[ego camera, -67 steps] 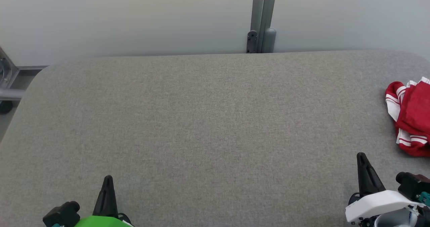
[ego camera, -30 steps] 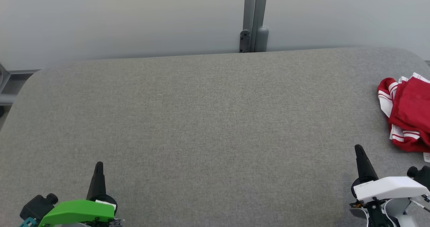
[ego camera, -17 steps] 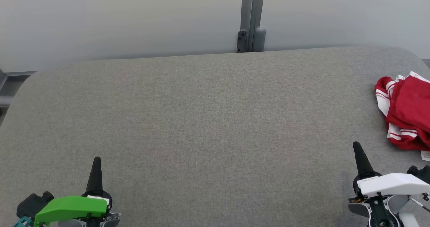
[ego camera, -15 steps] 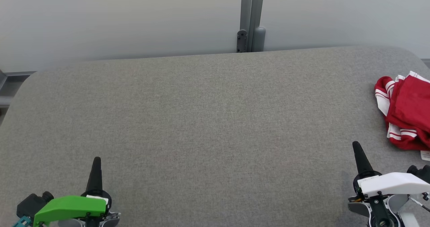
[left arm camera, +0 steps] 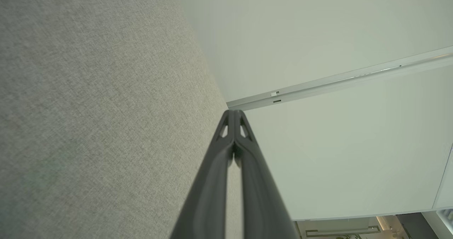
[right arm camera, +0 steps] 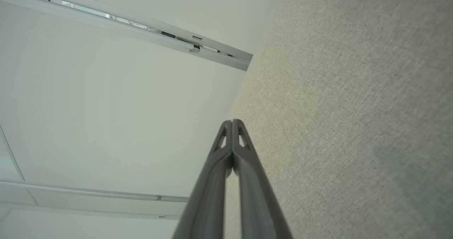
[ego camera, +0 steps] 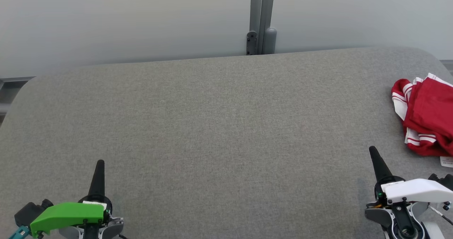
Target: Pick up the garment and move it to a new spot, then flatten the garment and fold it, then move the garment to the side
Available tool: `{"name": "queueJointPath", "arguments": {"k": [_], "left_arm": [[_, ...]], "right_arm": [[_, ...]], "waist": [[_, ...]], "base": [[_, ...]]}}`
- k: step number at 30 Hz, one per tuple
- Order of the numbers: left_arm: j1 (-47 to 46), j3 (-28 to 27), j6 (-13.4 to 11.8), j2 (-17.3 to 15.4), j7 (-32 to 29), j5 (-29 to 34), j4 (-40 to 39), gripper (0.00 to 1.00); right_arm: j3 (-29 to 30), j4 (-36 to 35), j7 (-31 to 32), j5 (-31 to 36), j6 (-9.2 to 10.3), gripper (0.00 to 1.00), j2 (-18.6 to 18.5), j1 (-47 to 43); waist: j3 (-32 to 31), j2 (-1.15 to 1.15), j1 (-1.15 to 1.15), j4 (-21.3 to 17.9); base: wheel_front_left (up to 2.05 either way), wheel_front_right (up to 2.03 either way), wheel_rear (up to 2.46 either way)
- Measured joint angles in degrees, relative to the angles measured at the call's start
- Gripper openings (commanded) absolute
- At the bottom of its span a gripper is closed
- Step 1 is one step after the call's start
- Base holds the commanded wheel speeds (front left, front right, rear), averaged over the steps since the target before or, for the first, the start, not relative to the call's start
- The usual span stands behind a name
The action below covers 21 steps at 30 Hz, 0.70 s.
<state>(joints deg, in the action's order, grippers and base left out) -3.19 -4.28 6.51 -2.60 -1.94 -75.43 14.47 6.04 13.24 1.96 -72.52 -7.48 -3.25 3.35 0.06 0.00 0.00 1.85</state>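
A folded red garment (ego camera: 428, 113) with white stripes lies at the right edge of the grey table (ego camera: 219, 126), partly cut off by the head view's border. My right gripper (ego camera: 372, 150) hovers at the lower right, in front of and to the left of the garment, apart from it, shut and empty. At the lower left my left gripper (ego camera: 100, 162) is also shut with nothing in it. In the wrist views the left gripper (left arm camera: 233, 112) and the right gripper (right arm camera: 231, 121) each show both fingers pressed together over the grey cloth.
A grey metal post (ego camera: 261, 19) rises behind the table's far edge against a pale wall. A small white tag (ego camera: 446, 161) lies just in front of the garment. The table's rounded far corners show at left and right.
The head camera has shifted, so the whole scene slid slightly left and up. Both grippers stay shut and have edged a little forward over the table.
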Motion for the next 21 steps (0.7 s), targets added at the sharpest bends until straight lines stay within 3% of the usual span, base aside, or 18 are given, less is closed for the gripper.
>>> {"name": "queueJointPath", "arguments": {"k": [21], "left_arm": [[-1.41,-1.19,0.48,-0.04,-2.48,-9.1,-0.21,0.0]], "right_arm": [[0.24,0.37,2.48,-10.62,0.0,0.0,0.24,1.54]], "waist": [[0.06,0.0,0.0,-0.92]], "base": [[0.0,0.0,0.0]]}}
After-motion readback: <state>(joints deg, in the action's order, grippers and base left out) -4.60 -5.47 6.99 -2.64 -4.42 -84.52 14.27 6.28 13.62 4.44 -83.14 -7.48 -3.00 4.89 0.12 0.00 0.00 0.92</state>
